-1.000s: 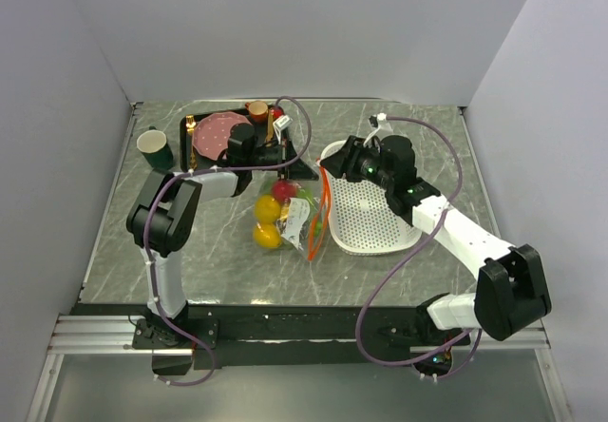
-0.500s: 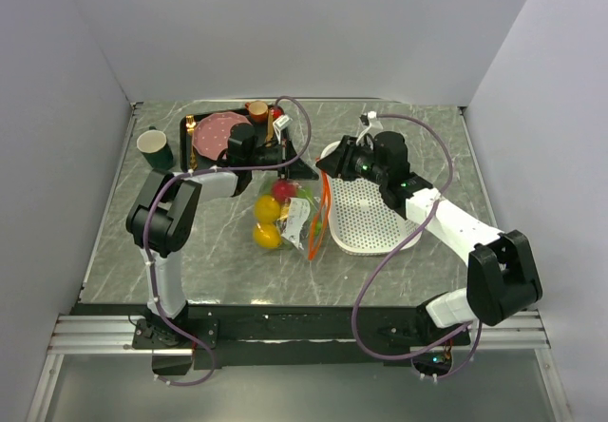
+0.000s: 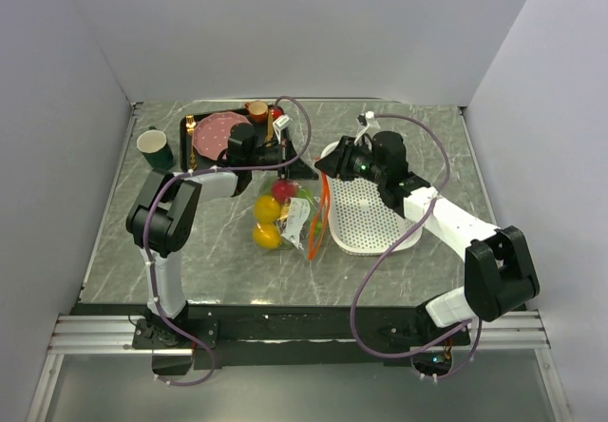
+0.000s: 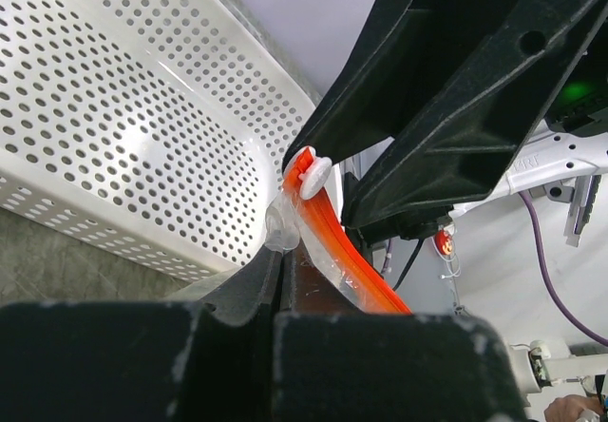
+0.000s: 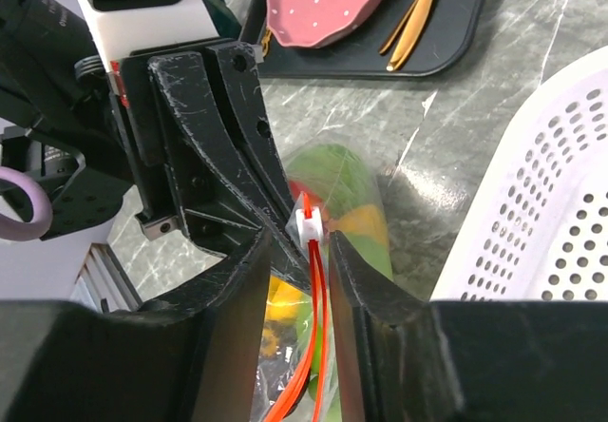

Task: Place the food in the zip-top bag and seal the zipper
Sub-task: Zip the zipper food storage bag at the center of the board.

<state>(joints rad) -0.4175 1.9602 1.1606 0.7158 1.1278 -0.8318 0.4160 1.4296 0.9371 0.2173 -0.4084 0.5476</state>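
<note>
The zip-top bag [image 3: 294,215] lies at the table's middle, holding the food: yellow lemons [image 3: 267,209], a red piece [image 3: 282,189] and green pieces. Its orange-red zipper [image 3: 319,215] runs along the right edge. My left gripper [image 3: 309,169] is shut on the bag's clear far corner, seen in the left wrist view [image 4: 277,256] just below the white slider [image 4: 313,173]. My right gripper [image 3: 326,163] is open, its jaws straddling the slider [image 5: 309,222] and the zipper [image 5: 318,346] without clearly touching them. The left gripper's fingers [image 5: 218,146] sit close beside it.
A white perforated basket [image 3: 375,218] stands right of the bag, under my right arm. A black tray [image 5: 446,42] at the back holds a pink plate [image 3: 217,134] and gold cutlery [image 3: 190,129]. A green cup [image 3: 154,148] stands at the far left.
My right gripper has shifted slightly left, closing in on the bag's far corner and slider. The left gripper and the bag have not moved.
</note>
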